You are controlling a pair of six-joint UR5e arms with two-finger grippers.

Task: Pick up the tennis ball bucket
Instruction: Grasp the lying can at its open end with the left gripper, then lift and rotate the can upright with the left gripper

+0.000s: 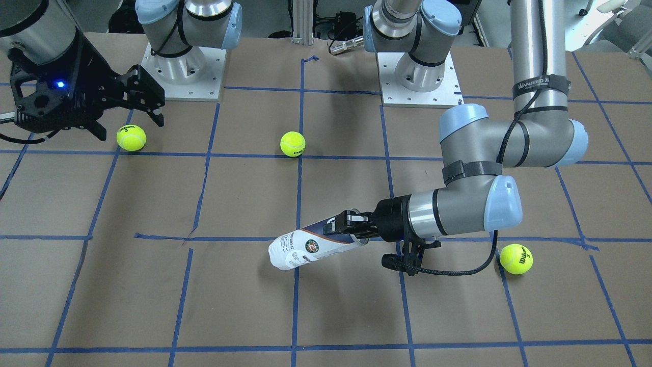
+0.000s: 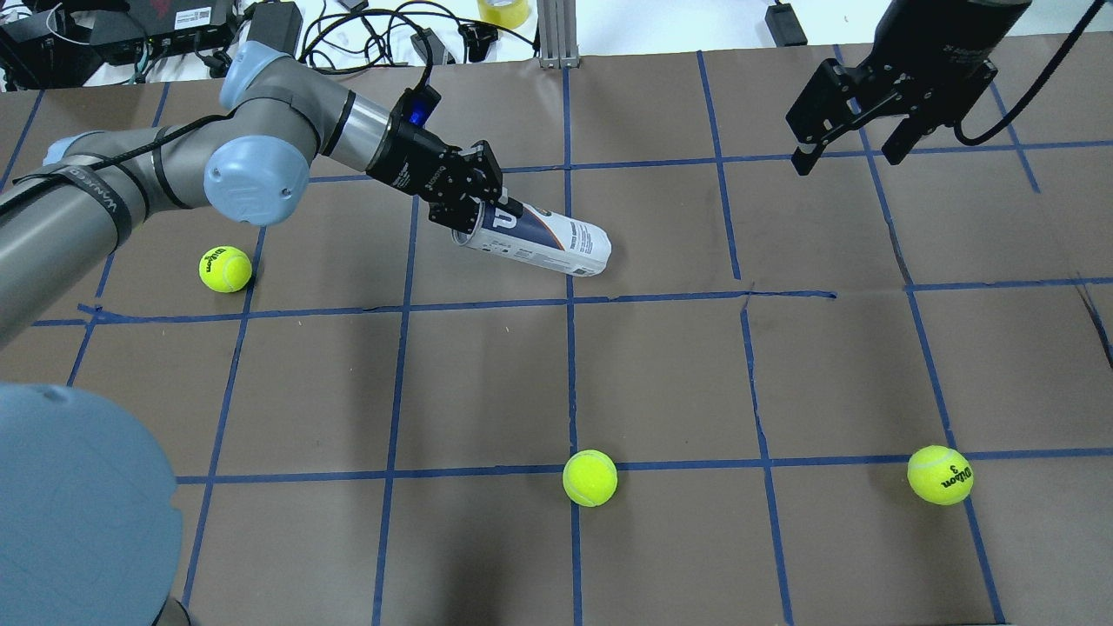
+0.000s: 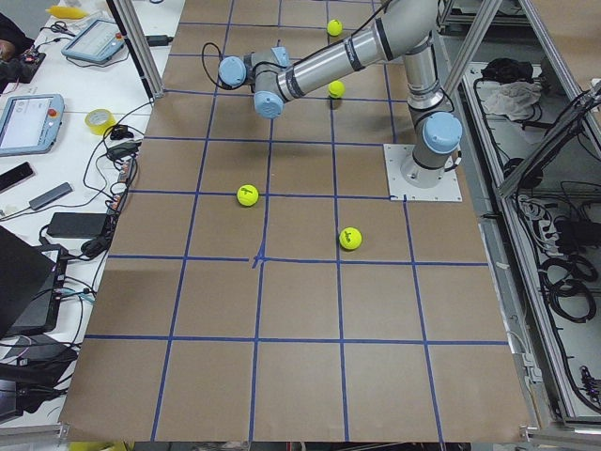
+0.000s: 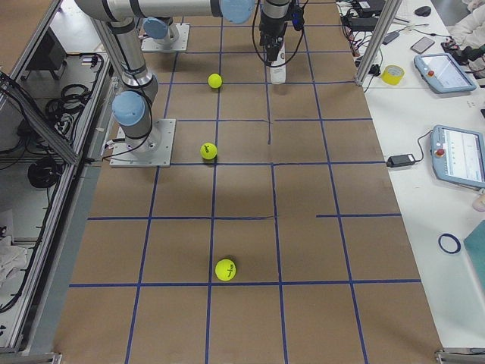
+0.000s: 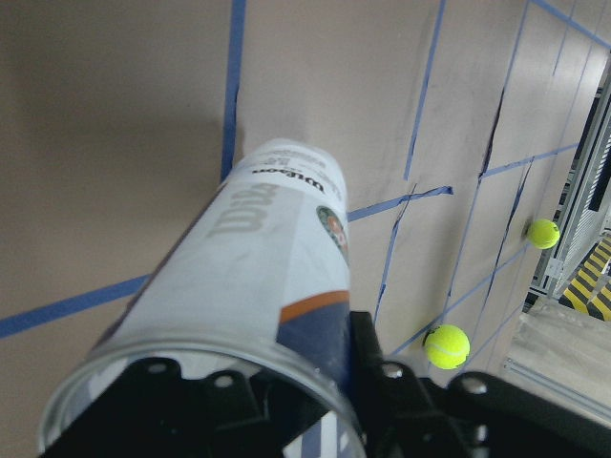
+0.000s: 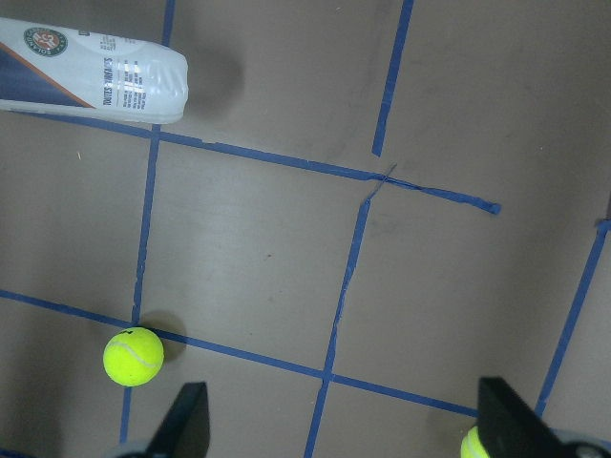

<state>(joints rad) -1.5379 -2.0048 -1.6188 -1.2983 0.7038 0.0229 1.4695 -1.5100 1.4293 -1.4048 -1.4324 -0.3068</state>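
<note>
The tennis ball bucket (image 2: 548, 245) is a clear tube with a white and navy label. It also shows in the front view (image 1: 305, 250), the left wrist view (image 5: 277, 258) and the right wrist view (image 6: 95, 81). My left gripper (image 2: 465, 207) is shut on its open metal-rimmed end, which is raised; in the front view the gripper (image 1: 351, 227) is at the tube's right end. The tube slopes down to its closed end, which is low near the table. I cannot tell whether that end touches. My right gripper (image 2: 852, 148) is open and empty, held high at the far right.
Five yellow-green tennis balls lie on the brown, blue-taped table (image 2: 661, 374): two at the left (image 2: 225, 269), one near the middle (image 2: 589, 477), two at the right (image 2: 940, 475). The right gripper (image 1: 128, 121) hovers beyond the right balls (image 1: 131, 138). Cables and gear lie beyond the far edge.
</note>
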